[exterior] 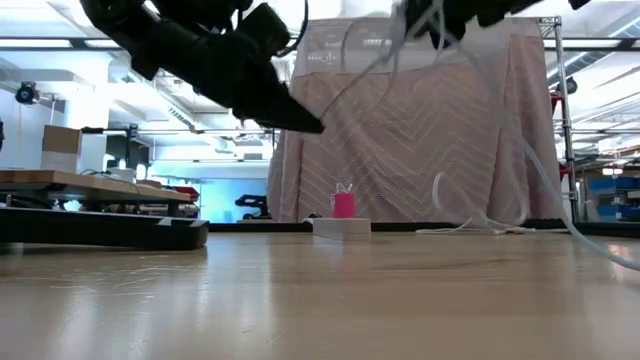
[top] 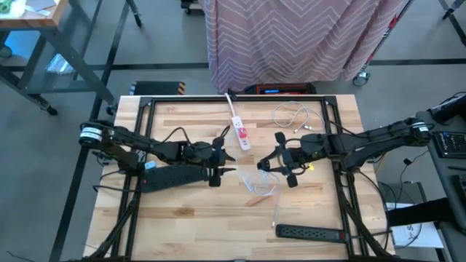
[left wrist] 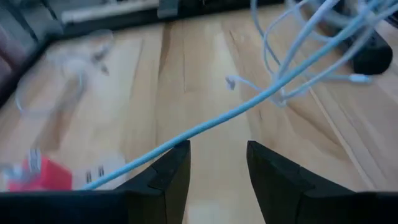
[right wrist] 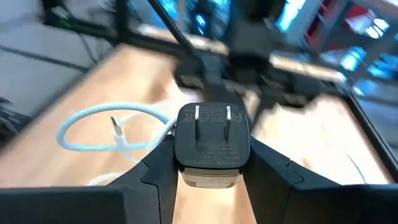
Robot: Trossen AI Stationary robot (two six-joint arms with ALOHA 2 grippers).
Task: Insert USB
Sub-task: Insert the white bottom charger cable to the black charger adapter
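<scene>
Right gripper (right wrist: 208,163) clamps the black adapter (right wrist: 211,144), prongs pointing away from the left gripper (left wrist: 217,168), which hangs open near the pale cable (left wrist: 249,106) above mid-worktop (top: 182,225).

We see a black charger (right wrist: 212,146) with silver prongs, a pale blue cable (right wrist: 109,129), a white strip (top: 239,125) with a pink-red plug (top: 242,134), two black power strips (top: 311,233), a light wood table (top: 189,218), and a pink zigzag-patterned cloth (top: 291,36).
</scene>
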